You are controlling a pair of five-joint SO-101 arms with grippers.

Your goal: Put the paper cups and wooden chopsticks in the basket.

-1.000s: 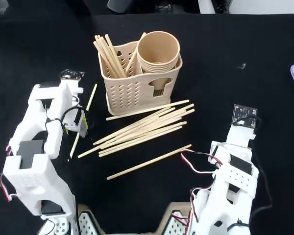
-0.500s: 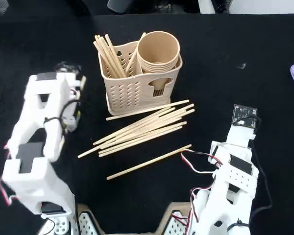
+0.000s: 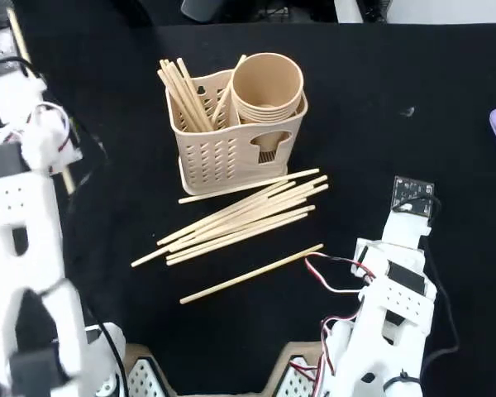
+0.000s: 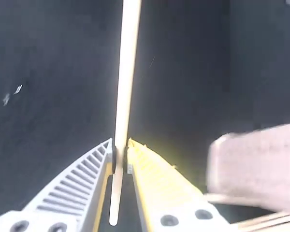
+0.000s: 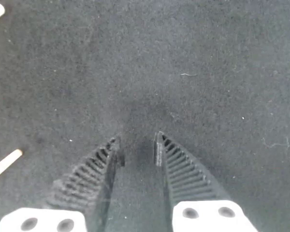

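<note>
While pinching one wooden chopstick (image 4: 127, 72) tight between the two fingers of the left gripper (image 4: 120, 153), holds it up high over the left side of the black table (image 3: 107, 99). Grips it near one end, with most of the long part poking out far past the fingertips. Looks like a good hold for carrying, and for dropping it end-first later.

Hangs well apart from the basket (image 3: 231, 157), off to its left. Probably needs a swing to the right, then a tip down into the side with the other sticks (image 3: 186, 91). Could bump the basket rim with such a long bit sticking out, so best done slowly.

Already stacked upright in the other side of the basket: paper cups (image 3: 267, 83). Looks done for those.

Lots left to pick up, though. Just in front of the basket, flat on the table: a pile of chopsticks (image 3: 240, 215). A little closer to the arms, lying alone: one lone chopstick (image 3: 252, 273).

Low over bare table, near that one: right gripper (image 5: 137, 145), fingers only a little apart, holding nothing.
</note>
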